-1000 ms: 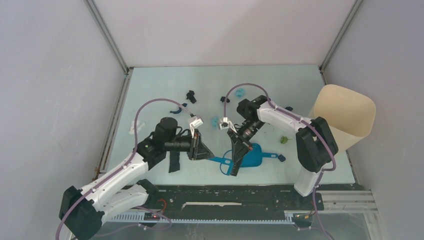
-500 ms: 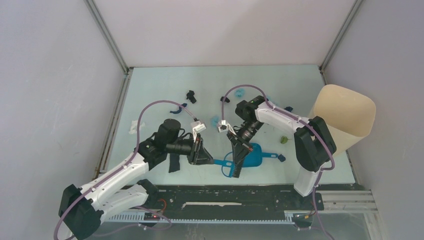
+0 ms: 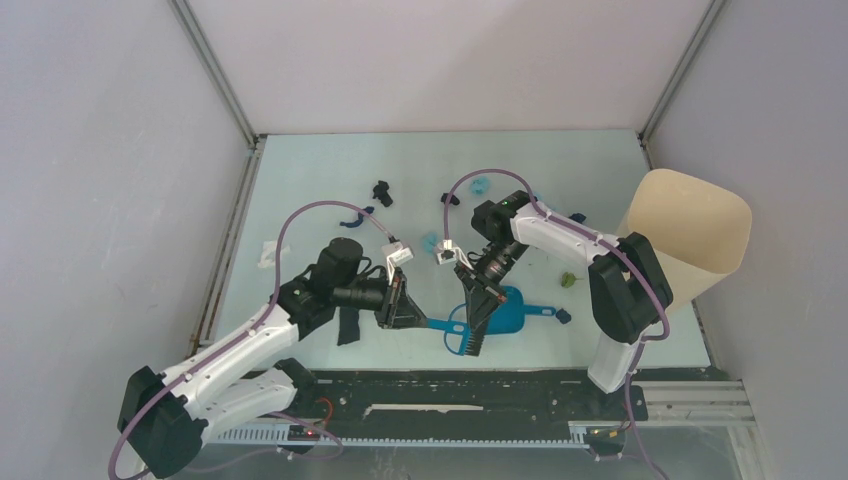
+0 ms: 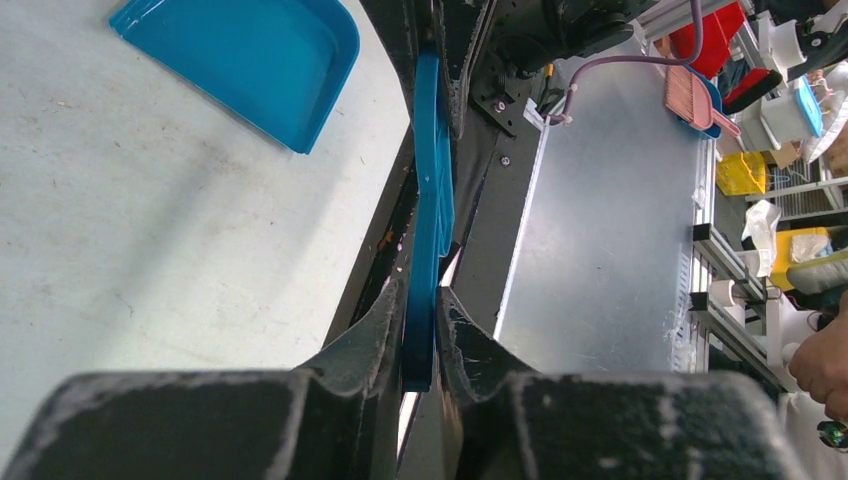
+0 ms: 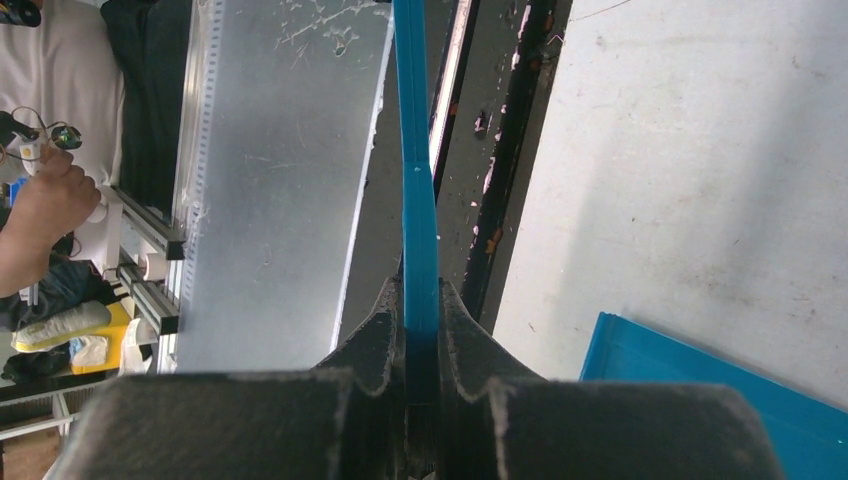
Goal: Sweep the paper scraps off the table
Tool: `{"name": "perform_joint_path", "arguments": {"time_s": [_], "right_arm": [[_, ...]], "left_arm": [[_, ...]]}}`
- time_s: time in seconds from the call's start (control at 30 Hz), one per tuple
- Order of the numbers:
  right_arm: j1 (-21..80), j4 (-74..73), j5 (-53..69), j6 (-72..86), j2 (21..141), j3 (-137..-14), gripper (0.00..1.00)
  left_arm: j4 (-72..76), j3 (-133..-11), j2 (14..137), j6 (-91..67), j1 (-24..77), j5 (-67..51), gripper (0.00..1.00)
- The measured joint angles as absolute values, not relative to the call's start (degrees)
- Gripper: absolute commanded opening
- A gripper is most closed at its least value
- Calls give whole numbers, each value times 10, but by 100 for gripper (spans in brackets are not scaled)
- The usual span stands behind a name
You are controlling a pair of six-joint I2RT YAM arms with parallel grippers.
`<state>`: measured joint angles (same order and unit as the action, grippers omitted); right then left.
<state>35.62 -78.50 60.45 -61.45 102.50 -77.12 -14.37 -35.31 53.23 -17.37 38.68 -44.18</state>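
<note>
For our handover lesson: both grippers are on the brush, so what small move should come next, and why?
Probably the right gripper should open: the left gripper also clamps the blue hand brush, and the blue dustpan lies unheld while paper scraps dot the table.

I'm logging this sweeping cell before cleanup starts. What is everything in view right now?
table: one, pale mint green, floor of the walled enclosure
paper scraps: about ten visible, black, dark blue, light blue, white, green, scattered over the table
dustpan: one, blue, flat on the table near its front edge
hand brush: one, blue, held between the two grippers beside the dustpan
bin: one, beige, at the table's right edge
left gripper: one, black, shut on the hand brush
right gripper: one, black, shut on the same hand brush
</note>
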Motion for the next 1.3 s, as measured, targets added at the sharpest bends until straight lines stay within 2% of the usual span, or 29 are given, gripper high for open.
{"name": "perform_joint_path", "arguments": {"time_s": [0.1,0.2,0.27,0.33,0.47,0.6,0.67,0.77,0.9,1.0,1.1,1.3], "right_arm": [[356,-785,605,-615,1025,-771,0],[356,-786,604,-615,1025,-771,0],[356,-785,602,-615,1025,-771,3],[356,-783,600,-613,1025,-771,13],[352,-774,597,-596,1025,-772,40],[319,-746,587,-557,1014,-773,57],[284,-725,582,-533,991,-773,62],[211,-655,542,-476,921,-759,64],[132,-539,461,-433,790,-679,67],[130,-507,403,-435,729,-622,62],[146,-485,354,-456,720,-564,61],[132,-415,316,-522,689,-414,67]], "left_arm": [[-143,-353,533,-174,388,-441,17],[-143,-353,536,-174,388,-442,4],[-143,-353,537,-175,388,-444,0],[-142,-353,537,-175,390,-443,0],[-142,-353,537,-175,390,-436,0],[-148,-353,536,-174,391,-413,0],[-154,-353,535,-174,392,-396,0],[-169,-353,535,-174,390,-365,0],[-196,-356,540,-175,380,-312,0],[-212,-364,549,-178,356,-276,0],[-221,-366,553,-185,316,-251,0],[-230,-366,542,-205,260,-206,0]]}}
